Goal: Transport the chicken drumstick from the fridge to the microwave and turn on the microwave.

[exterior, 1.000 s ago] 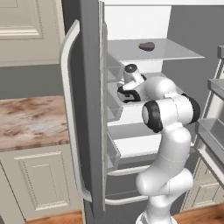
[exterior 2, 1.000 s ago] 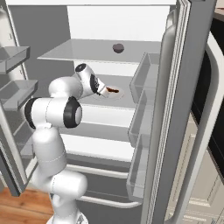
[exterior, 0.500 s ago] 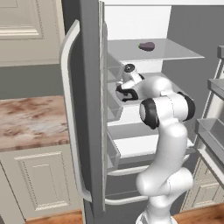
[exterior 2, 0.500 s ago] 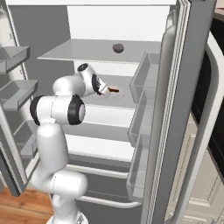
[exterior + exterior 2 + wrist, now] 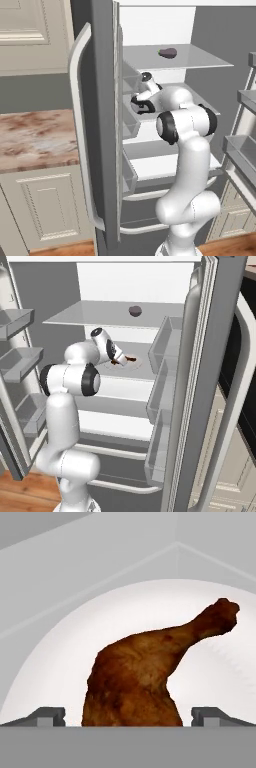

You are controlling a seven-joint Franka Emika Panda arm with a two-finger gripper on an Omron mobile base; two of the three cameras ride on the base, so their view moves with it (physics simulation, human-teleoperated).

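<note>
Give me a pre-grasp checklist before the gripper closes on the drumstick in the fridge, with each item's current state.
1. Fridge door open, shelves reachable: ok.
2. Drumstick lies on the white plate on the middle shelf: ok.
3. Gripper lined up with it: ok, the thick end sits between the two fingertips in the hand view.
4. Gripper open: ok, the tips stand wide apart on either side of the meat.
5. Fingers low enough to catch the meat: cannot tell, the contact depth is hidden.
6. Dark purple item on the top shelf out of the way: ok, it sits a shelf above the arm.
</note>
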